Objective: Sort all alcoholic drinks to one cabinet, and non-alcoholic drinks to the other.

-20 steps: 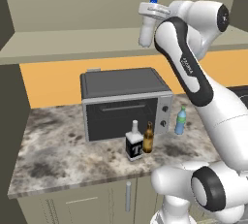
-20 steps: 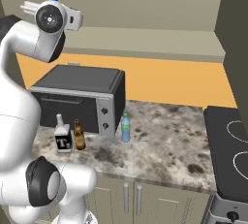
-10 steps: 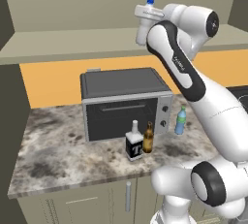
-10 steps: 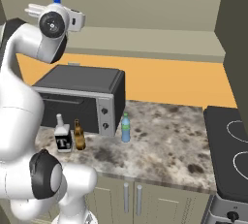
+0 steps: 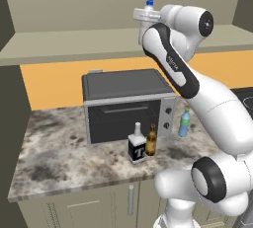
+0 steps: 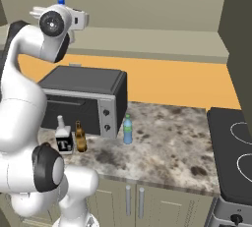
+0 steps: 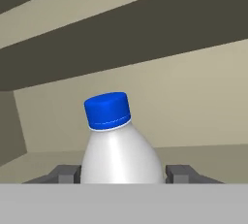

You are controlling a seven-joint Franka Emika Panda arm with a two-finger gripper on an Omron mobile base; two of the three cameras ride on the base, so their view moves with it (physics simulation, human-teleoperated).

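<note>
Gripper [image 7: 121,173] clamped on white blue-capped bottle [image 7: 119,145], raised high at open upper cabinet shelf [image 5: 69,44], above toaster oven [image 5: 126,103]. On marble counter [image 5: 59,158], near oven front: square "T" bottle [image 5: 137,144] just beside brown beer bottle [image 5: 151,141]; blue green-topped bottle [image 5: 184,122] right of oven. Stovetop [image 6: 231,152] far right.

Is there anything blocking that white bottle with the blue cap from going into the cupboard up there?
Nothing visible does. The end effector holds the white bottle upright at the open cabinet shelf, and in the hand view the space ahead of the bottle looks bare. The other three bottles stand down on the counter.
</note>
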